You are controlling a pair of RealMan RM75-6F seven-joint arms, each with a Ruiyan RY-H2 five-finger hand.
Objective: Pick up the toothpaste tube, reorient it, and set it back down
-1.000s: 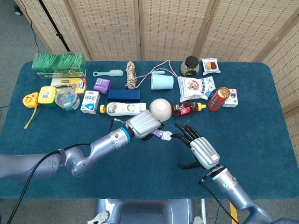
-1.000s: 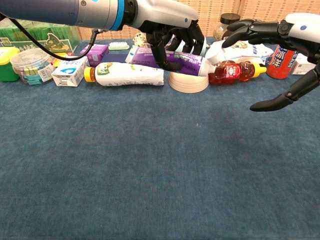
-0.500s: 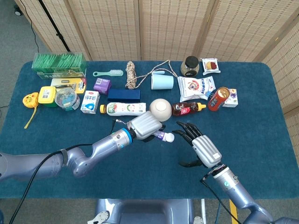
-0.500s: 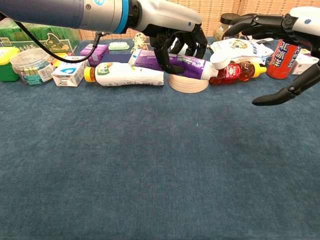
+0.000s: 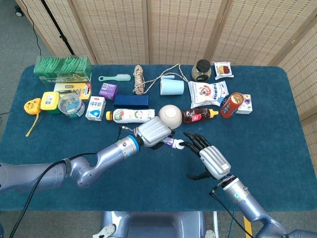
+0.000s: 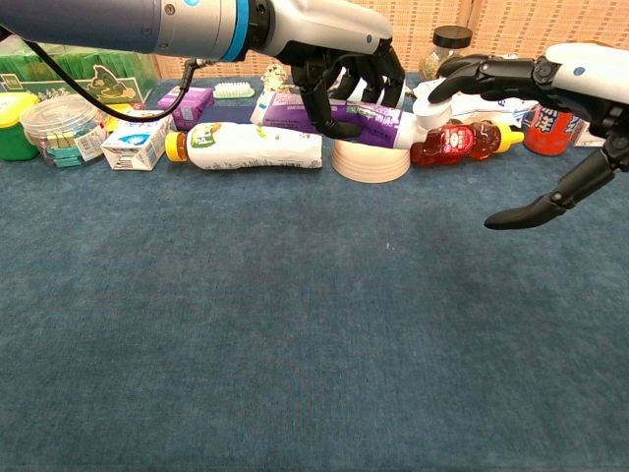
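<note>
purple toothpaste tube [image 6: 339, 116] level, cap rightward.

Matt blue cloth table [image 6: 295, 344]; glossy purple plastic toothpaste tube [image 6: 369, 124]; woven cane screen [image 5: 173, 29]

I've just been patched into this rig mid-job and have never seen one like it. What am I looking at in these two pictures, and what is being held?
These are two robot arms ending in human-like hands, working over a blue table. One picture looks down from the robot's head; the other looks forward from its chest, low over the cloth. The left hand grips a purple toothpaste tube lifted off the table, roughly level, white cap toward the right hand. That hand's fingers are spread, with fingertips at the cap; whether they touch it I cannot tell. Along the back lie everyday items: a white drink bottle, a cream bowl turned upside down, a bear-shaped syrup bottle, a red can and a light blue cup.
</note>
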